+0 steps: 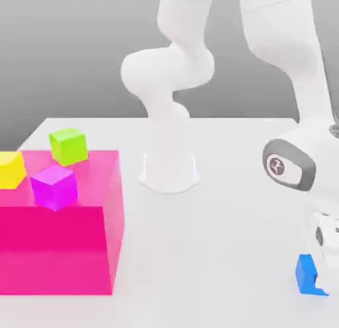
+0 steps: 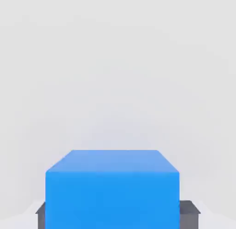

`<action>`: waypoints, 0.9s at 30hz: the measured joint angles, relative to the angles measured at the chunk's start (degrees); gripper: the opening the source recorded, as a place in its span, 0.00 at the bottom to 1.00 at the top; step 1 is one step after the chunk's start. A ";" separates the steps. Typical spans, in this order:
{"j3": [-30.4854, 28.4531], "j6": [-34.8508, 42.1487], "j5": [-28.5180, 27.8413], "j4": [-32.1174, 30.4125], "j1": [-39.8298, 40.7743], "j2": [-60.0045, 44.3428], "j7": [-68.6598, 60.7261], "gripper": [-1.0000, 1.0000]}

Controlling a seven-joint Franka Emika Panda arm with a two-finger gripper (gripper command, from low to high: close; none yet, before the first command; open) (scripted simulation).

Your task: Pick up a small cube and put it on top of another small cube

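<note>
1. A white, smooth-shelled robot arm rises from a round white base at the back of a plain white bench and bends down toward the exterior view's right.
2. The arm's claw hangs low at the near right corner of the bench in the exterior view, pointing downward.
3. The small plain bright blue cube sits right at the claw, down at bench level; part of it is hidden behind the white hand.
4. In the hand view the blue cube lies between two dark grey fingertips, one showing at each side of it and both touching its faces.
5. The claw is closed narrowly on the blue cube, gripping it by two opposite sides.
6. Whether the cube rests on the bench or is just clear of it cannot be told.
7. At the exterior view's left stands a large glossy magenta-pink block, well apart from the claw.
8. On top of that block sit three small cubes: a lime green cube toward the back, a yellow cube at the left edge, and a purple-magenta cube nearer the front.
9. The three cubes stand near each other.
</note>
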State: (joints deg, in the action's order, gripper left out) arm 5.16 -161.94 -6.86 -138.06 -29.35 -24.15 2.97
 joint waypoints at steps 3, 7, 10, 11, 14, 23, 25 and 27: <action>0.14 0.66 0.24 -0.18 0.06 0.83 -0.22 0.00; 1.35 6.85 2.44 -1.53 1.42 8.44 -1.76 0.00; -2.44 13.41 3.88 -0.83 5.41 14.75 -1.60 0.00; -4.00 15.71 4.09 -0.50 6.98 16.84 -1.27 0.00; -8.10 22.57 4.03 0.53 15.38 22.98 0.23 0.00; -18.74 42.21 1.99 3.38 31.99 39.83 5.71 0.00; -21.17 43.91 1.50 2.97 35.01 41.80 6.62 0.00; -22.13 40.75 1.50 0.66 35.91 40.87 6.67 0.00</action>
State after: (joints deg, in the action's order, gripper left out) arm -16.97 -121.20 -5.36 -137.41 6.56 16.72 9.64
